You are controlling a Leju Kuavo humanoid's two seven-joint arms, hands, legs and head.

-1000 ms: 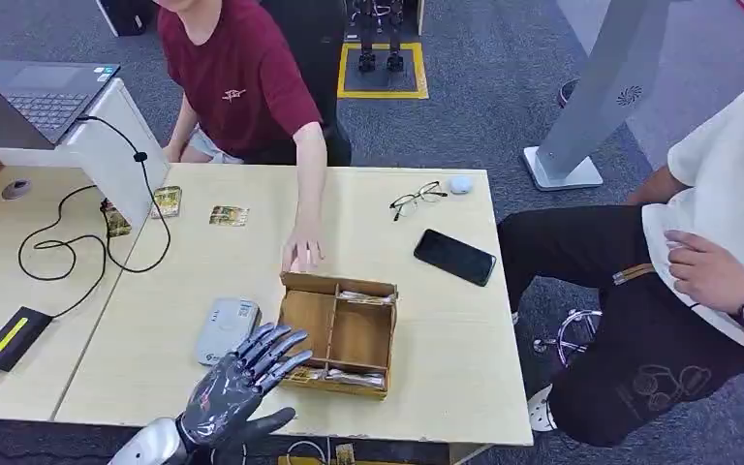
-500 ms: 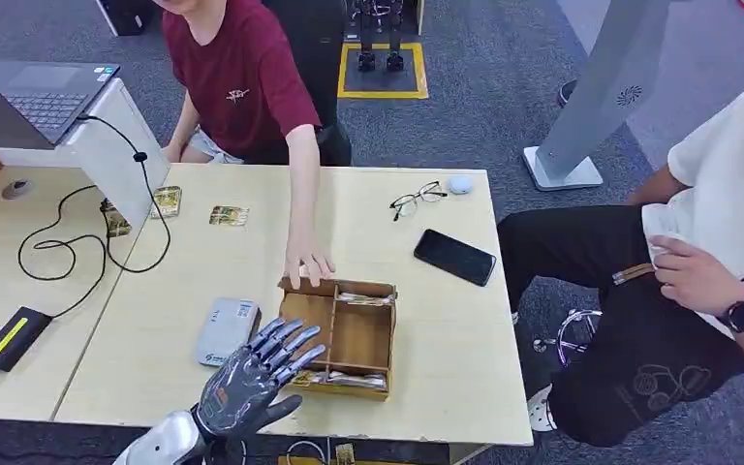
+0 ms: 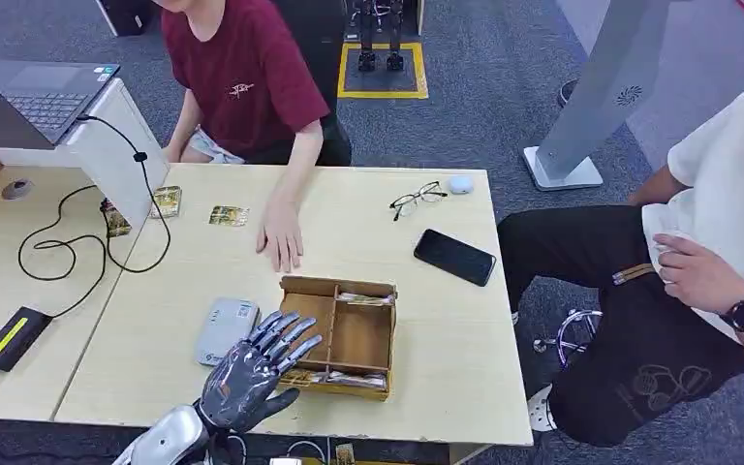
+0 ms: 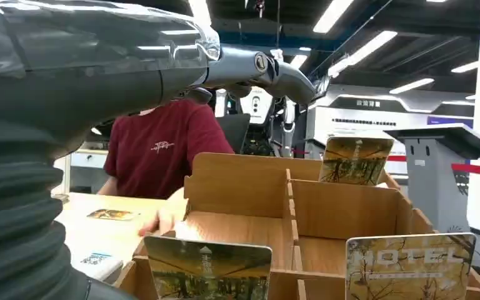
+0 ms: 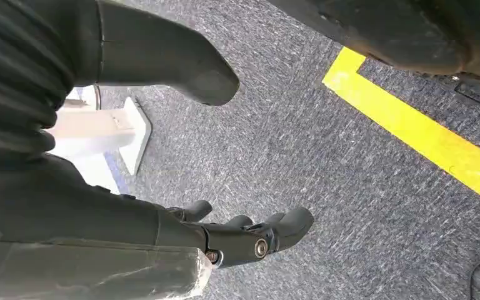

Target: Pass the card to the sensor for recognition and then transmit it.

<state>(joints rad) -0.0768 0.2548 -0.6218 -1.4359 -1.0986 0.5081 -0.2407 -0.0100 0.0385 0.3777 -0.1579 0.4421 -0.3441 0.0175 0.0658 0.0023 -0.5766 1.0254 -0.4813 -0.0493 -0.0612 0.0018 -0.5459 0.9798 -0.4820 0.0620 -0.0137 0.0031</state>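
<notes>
A wooden box [image 3: 354, 336] with dividers stands near the table's front edge. Cards stand upright in its near slot [image 3: 345, 378] and far slot [image 3: 365, 298]. My left hand [image 3: 250, 371] hovers at the box's near-left corner, fingers spread, holding nothing. In the left wrist view its fingers [image 4: 259, 65] stretch out above the box [image 4: 344, 209], over a near card [image 4: 207, 270], a "HOTEL" card [image 4: 409, 265] and a far card [image 4: 355, 160]. The grey card sensor [image 3: 225, 327] lies just left of the box. My right hand [image 5: 240, 234] hangs over the carpet, holding nothing.
A person in a red shirt rests a hand [image 3: 280, 237] on the table beyond the box. Three loose cards [image 3: 229, 215] [image 3: 167, 201], a phone [image 3: 454, 257], glasses [image 3: 417, 199], cables and a power adapter [image 3: 15, 336] lie around. Another person [image 3: 717, 262] sits at the right.
The person's hand reached the box's far-left edge, then drew back to the table's middle. My left hand edged slightly toward the box and stayed spread.
</notes>
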